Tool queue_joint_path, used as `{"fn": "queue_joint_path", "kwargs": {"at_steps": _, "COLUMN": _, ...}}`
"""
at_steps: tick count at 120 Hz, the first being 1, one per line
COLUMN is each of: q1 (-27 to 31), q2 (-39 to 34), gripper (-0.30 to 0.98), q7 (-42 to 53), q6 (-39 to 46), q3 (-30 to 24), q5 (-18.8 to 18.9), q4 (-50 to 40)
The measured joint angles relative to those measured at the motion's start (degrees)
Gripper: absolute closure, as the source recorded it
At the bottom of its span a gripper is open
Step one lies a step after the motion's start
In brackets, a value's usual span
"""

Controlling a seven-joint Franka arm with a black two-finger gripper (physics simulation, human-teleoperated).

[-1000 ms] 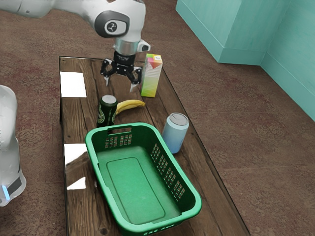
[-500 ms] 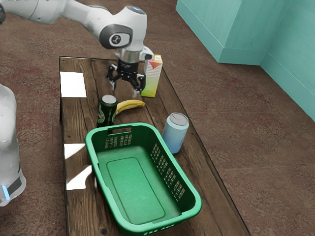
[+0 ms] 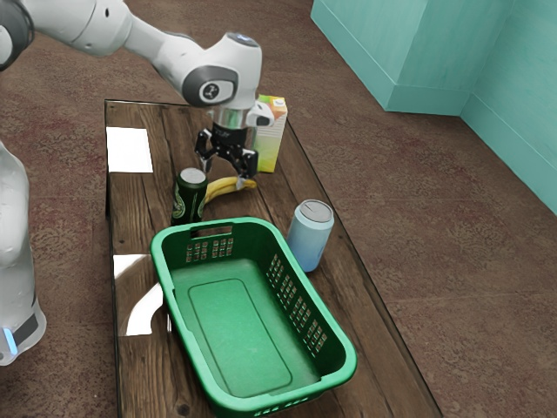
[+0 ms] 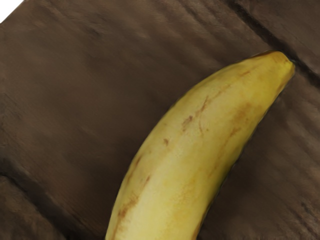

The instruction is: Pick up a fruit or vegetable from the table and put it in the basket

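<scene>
Exterior view: two fingers point(image 3: 241, 182) stand wide apart at one banana point(image 3: 221, 187), near two cans point(image 3: 311, 237), one carton point(image 3: 270, 144), one basket point(image 3: 340, 369).

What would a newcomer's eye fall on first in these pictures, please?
The large green basket nearest the exterior camera would probably stand out. Next comes the yellow banana, large in the wrist view, lying on the wooden table partly behind a dark green can, with my open gripper above it.

Curved yellow banana point(image 4: 185, 145), brown-flecked, on the wooden table point(image 3: 144, 209) — near the upright green basket point(image 3: 231, 331).
</scene>
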Motion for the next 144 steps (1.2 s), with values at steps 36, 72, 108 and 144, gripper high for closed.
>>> {"fn": "queue_joint_path", "kwargs": {"at_steps": 36, "q1": 0.5, "q2": 2.1, "gripper": 0.00, "q7": 3.3, "q6": 2.5, "q3": 0.0, "q5": -0.6, "q4": -1.5}}
{"fn": "queue_joint_path", "kwargs": {"at_steps": 72, "q1": 0.6, "q2": 4.7, "gripper": -0.29, "q7": 5.6, "q6": 4.3, "q3": 0.0, "q5": -2.4, "q4": -1.5}}
{"fn": "queue_joint_path", "kwargs": {"at_steps": 108, "q1": 1.1, "q2": 3.9, "gripper": 0.03, "q7": 7.1, "q6": 5.2, "q3": 0.0, "q5": -3.2, "q4": -1.4}}
{"fn": "queue_joint_path", "kwargs": {"at_steps": 144, "q1": 1.3, "q2": 3.2, "gripper": 0.35, "q7": 7.3, "q6": 5.1, "q3": 0.0, "q5": -4.0, "q4": -1.4}}
